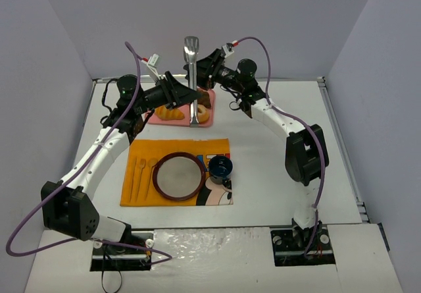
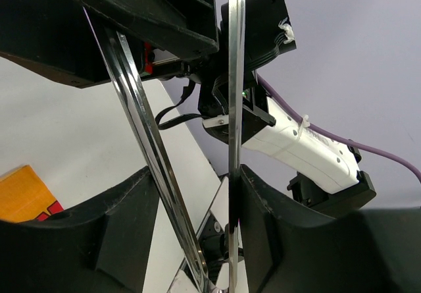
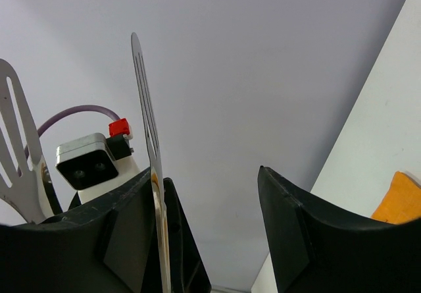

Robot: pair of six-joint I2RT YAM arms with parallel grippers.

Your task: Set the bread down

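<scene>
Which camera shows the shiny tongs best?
The top view: the tongs show at full length, upright above the pink tray. The left wrist view shows only their two shiny arms up close; the right wrist view shows just their slotted blades.

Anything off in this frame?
The tongs stand upright at the pink tray, slotted ends in the air, gripped low by the left gripper; the right gripper is open beside them. Nothing spilled.

The left gripper (image 1: 189,95) and upright tongs (image 1: 191,69) hide part of the far pink tray (image 1: 212,99), but the bread can be told among its pastries (image 1: 170,113). The left wrist view cuts off both ends of the tongs.
</scene>
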